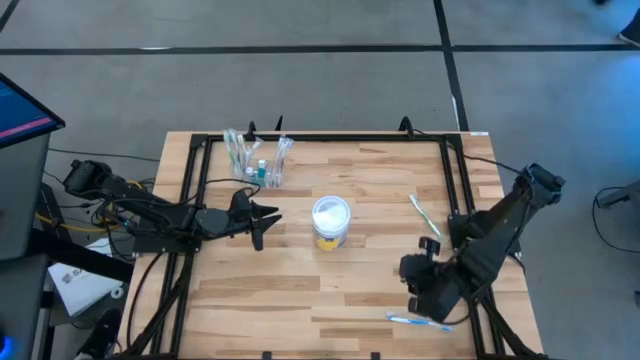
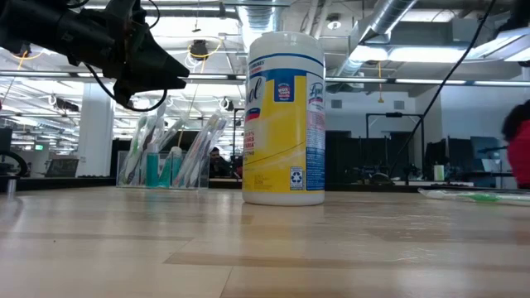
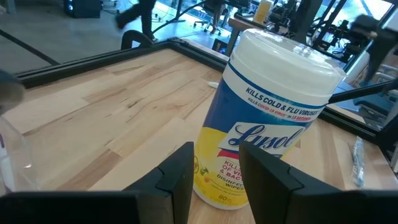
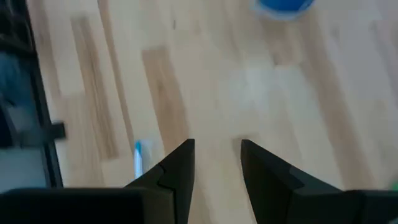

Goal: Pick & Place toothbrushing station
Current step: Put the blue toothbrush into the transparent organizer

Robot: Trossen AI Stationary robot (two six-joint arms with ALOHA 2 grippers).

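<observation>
Both spread: left end effector [image 1: 262, 222] hovers near toothbrushing station [image 1: 258, 160]; right end effector [image 1: 417, 300] well apart.

Toothbrushing station [image 1: 258, 160]: small clear plastic stand with narrow cups, upright near the table's far edge, left of centre. Holds several toothbrushes leaning outward and small teal bottles low in the middle. Seen level across the table [image 2: 170, 157], sits flat on the wood, untouched.

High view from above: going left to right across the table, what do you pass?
Left gripper → toothbrushing station → tub → green toothbrush → right gripper.
</observation>
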